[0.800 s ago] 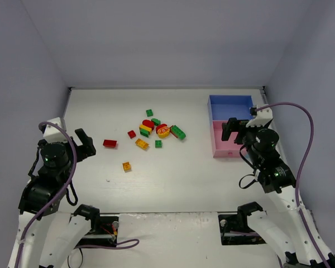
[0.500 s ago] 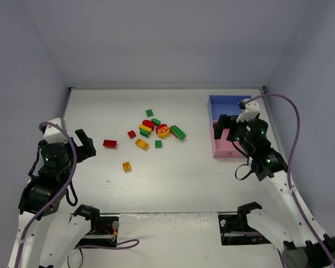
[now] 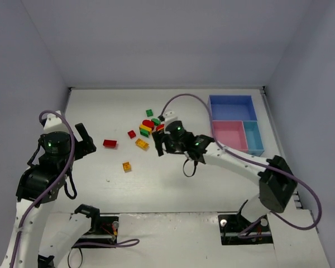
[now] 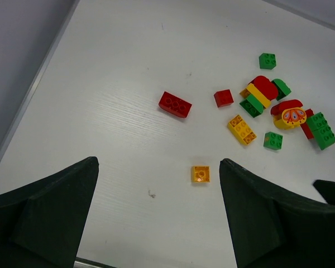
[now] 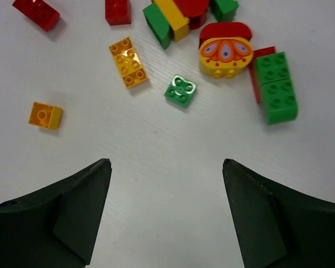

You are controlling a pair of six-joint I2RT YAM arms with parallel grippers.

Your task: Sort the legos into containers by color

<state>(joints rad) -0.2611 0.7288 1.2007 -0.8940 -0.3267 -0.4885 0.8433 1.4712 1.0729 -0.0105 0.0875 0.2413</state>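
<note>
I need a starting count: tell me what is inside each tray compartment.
No brick shows in the large blue compartment, the pink compartment or the small light-blue compartment; only bare floors. No arm covers them from above, and the visible legos lie on the table.

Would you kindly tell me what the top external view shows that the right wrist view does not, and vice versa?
Only the top external view shows the blue container, the pink container, the light-blue container and the left gripper. Only the right wrist view shows the studs on the small green brick and the painted pattern on the yellow piece. Both show the long red brick, the lone orange brick and the open right gripper.
</note>
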